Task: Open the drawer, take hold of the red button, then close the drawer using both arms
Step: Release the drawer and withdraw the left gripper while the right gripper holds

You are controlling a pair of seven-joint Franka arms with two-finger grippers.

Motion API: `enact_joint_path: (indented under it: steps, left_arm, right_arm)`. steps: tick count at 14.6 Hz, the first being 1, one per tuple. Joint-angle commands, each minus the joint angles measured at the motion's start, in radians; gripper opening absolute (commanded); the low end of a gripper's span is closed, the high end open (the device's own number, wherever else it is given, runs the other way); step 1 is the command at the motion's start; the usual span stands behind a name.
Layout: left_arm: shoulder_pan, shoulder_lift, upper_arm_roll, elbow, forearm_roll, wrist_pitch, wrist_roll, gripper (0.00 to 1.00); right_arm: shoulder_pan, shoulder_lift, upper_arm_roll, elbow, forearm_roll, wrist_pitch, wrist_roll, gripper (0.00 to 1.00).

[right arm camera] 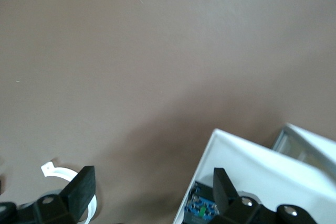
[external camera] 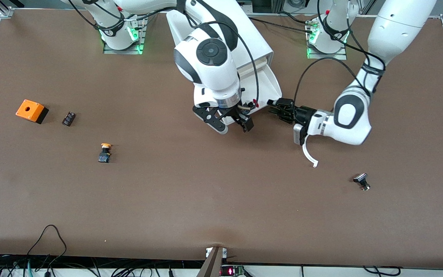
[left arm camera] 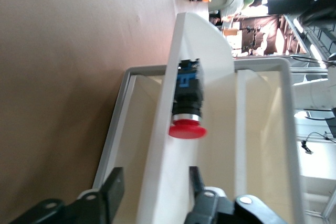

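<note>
The lowest drawer (external camera: 270, 82) of the white cabinet (external camera: 253, 38) stands pulled open toward the front camera. The red-capped button (external camera: 254, 102) lies in it by the front wall. In the left wrist view its red cap (left arm camera: 187, 129) and black-and-blue body show against a white drawer wall (left arm camera: 170, 145). My left gripper (external camera: 272, 107) is open at the drawer's front corner, and its fingers straddle that wall (left arm camera: 155, 180). My right gripper (external camera: 233, 125) is open over the drawer's front edge. One of its fingers is beside the button's blue body (right arm camera: 201, 209).
An orange box (external camera: 32, 110), a small black block (external camera: 69, 118) and an orange-yellow-capped button (external camera: 105, 152) lie toward the right arm's end. A small black-and-silver part (external camera: 362, 181) lies toward the left arm's end. A white curved clip (external camera: 309, 154) lies on the table below the left wrist.
</note>
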Motion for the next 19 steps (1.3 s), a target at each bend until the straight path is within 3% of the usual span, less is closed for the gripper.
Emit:
enact_joint_path:
  steps: [1,6,9,12,15,17,19]
  left_arm:
    - [0.063,-0.007,-0.003,0.203,0.186,-0.180,-0.253,0.99]
    - [0.081,-0.062,-0.009,0.515,0.512,-0.417,-0.667,0.99]
    - [0.061,-0.128,-0.022,0.587,0.693,-0.431,-0.818,0.99]
    - [-0.011,-0.130,-0.026,0.630,0.858,-0.414,-0.908,0.99]
    - [-0.068,-0.093,-0.015,0.620,0.938,-0.264,-0.962,0.99]
    - [-0.060,-0.068,-0.016,0.600,0.936,-0.228,-1.007,0.99]
    - [-0.065,-0.056,-0.015,0.571,0.936,-0.175,-1.014,0.99]
  right_arm:
    - [0.019,0.041,0.000,0.061,0.004,-0.036,0.119,0.99]
    - [0.076,0.097,-0.002,0.064,0.012,-0.067,0.199,0.99]
    - [0.093,0.105,-0.002,0.062,0.024,-0.113,0.201,0.99]
    - [0.106,0.102,0.000,0.061,0.024,-0.163,0.201,0.96]
    - [0.116,0.101,-0.002,0.061,0.024,-0.166,0.199,0.80]
    - [0.116,0.099,-0.002,0.062,0.022,-0.166,0.193,0.61]
    - [0.116,0.098,-0.002,0.064,0.021,-0.166,0.185,0.35]
